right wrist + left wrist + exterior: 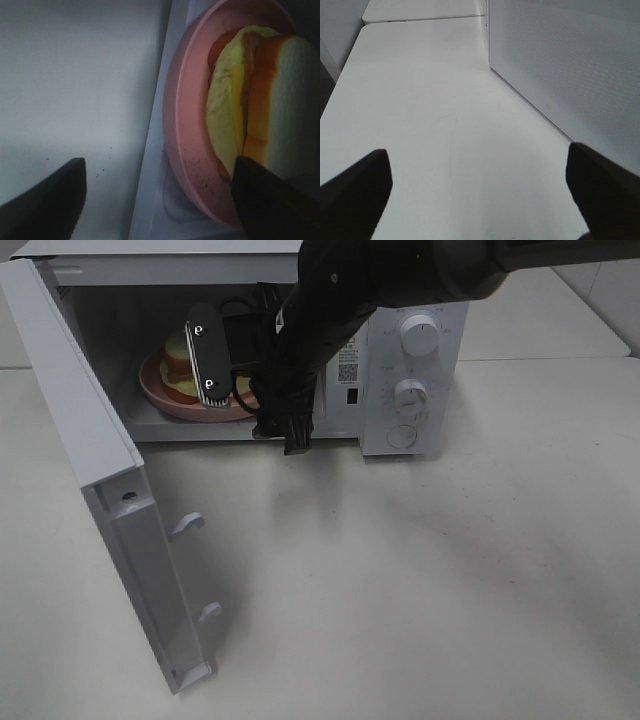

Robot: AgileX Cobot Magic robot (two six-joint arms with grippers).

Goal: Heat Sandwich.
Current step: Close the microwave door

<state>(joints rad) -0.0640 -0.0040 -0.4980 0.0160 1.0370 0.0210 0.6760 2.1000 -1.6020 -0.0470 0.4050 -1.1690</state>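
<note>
sandwich (260,105): on plate (185,125) inside microwave (440,430) | right tool (157,210): fingers apart, at plate | left tool (480,195): fingers apart, over bench (420,100) beside microwave | QR label (347,371) on microwave front: text unreadable

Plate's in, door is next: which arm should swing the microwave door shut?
Left, probably. The right gripper, open, is at the microwave's mouth in front of the plate and must back away first. The left gripper is open and empty outside, on the side where the door hangs open.
</note>
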